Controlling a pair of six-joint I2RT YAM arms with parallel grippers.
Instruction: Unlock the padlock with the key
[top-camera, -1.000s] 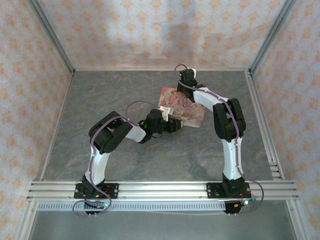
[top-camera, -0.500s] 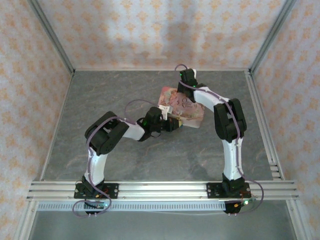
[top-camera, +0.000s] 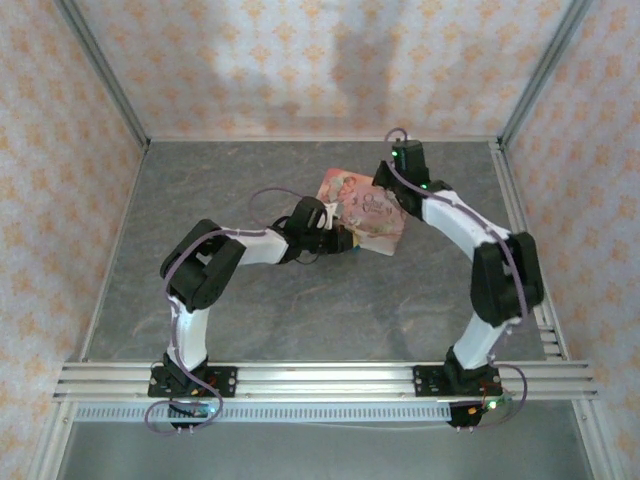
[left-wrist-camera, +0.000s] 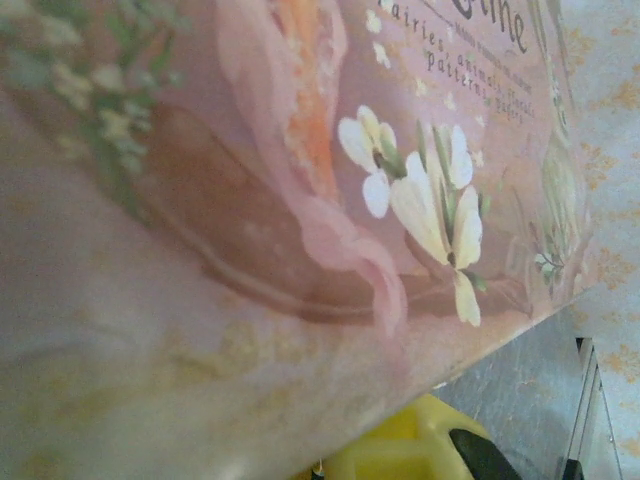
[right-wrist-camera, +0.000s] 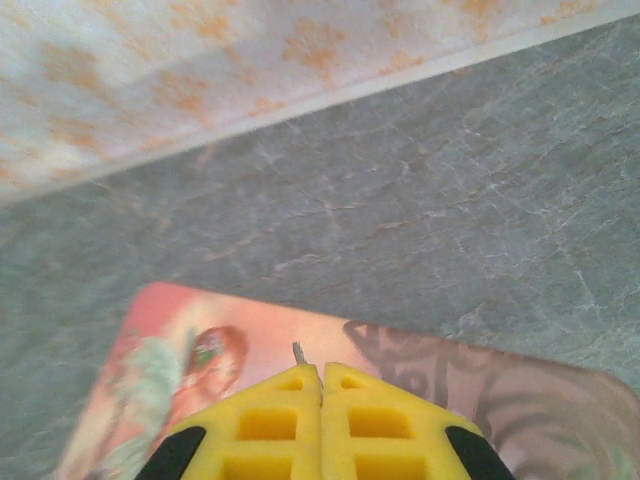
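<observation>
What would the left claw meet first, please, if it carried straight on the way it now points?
The pink box. In the wrist view its printed side looms right ahead of the left claw, which may be touching it, though depth is hard to judge.

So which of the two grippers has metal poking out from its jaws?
The right gripper: a thin metal tip, apparently the key, sticks out of its shut yellow jaws. The left gripper is simply close against the pink box.
</observation>
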